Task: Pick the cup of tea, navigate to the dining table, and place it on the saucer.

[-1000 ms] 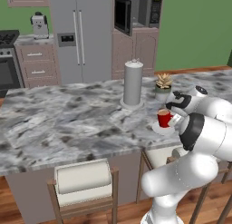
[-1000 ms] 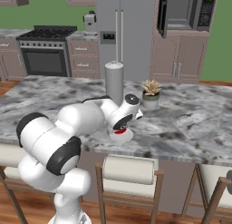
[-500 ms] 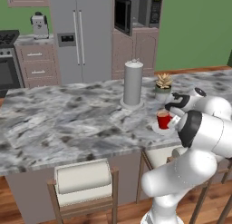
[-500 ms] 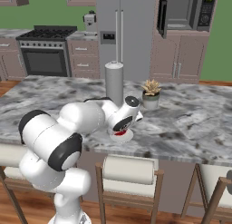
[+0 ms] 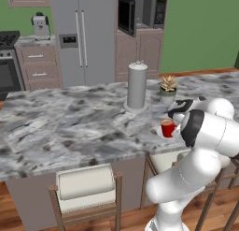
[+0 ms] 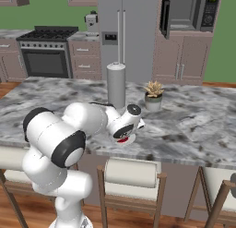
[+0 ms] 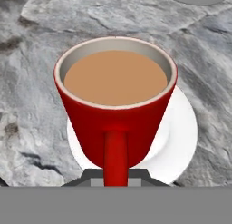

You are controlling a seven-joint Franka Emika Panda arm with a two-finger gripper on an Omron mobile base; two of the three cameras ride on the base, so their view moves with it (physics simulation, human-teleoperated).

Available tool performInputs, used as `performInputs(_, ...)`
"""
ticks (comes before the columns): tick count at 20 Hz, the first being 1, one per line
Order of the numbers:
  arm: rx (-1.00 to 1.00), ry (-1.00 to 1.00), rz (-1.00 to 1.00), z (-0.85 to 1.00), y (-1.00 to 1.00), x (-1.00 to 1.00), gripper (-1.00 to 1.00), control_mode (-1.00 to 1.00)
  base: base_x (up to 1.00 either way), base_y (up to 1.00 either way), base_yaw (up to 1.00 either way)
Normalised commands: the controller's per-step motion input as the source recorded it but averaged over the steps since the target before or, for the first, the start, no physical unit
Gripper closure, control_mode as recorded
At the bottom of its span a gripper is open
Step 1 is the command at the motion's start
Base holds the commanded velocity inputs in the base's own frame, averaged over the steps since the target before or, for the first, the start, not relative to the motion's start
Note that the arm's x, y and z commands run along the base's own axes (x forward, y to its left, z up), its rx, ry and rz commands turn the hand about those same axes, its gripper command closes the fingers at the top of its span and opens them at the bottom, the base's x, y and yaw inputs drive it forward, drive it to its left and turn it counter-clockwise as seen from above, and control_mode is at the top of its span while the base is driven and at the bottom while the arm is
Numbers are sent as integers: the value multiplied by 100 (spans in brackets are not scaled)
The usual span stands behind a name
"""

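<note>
Item 1: cup of tea (image 7: 116, 105), red with a pale inner rim, holding brown liquid a little below the top. It is sitting upright over the saucer (image 7: 181, 132), its handle pointing straight back at the camera in the hand view.

Item 2: saucer, white and round, showing around the cup's base on the right and left sides (whether cup and saucer are touching cannot be told).

Item 3: claw (image 7: 116, 175), closed on the cup's handle, its dark tips showing at either side of the handle's lower end.

Item 4: table (image 5: 70, 127), grey-white marbled top, carrying the cup (image 5: 168, 128) and saucer near its front edge in the left base view.

Item 5: tall grey cylinder (image 5: 137, 85) on a round base, standing behind the cup toward the table's middle.

Item 6: small potted succulent (image 6: 153, 95), standing just beside the cylinder.

Item 7: 3 pale-cushioned stools (image 6: 131, 176) lining up under the table's near edge.
</note>
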Motion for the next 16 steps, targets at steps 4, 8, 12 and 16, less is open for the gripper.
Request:
performInputs(4, 0, 0, 0, -3, 0, 1, 100, -100, 0, 0, 0)
performInputs(8, 0, 0, 0, 0, 0, 16, 100, -100, 0, 0, 0)
performInputs(12, 2, 0, 0, 0, 0, 22, 100, -100, 0, 0, 0)
performInputs(16, 1, 0, -2, -7, -1, 14, 100, -100, 0, 0, 0)
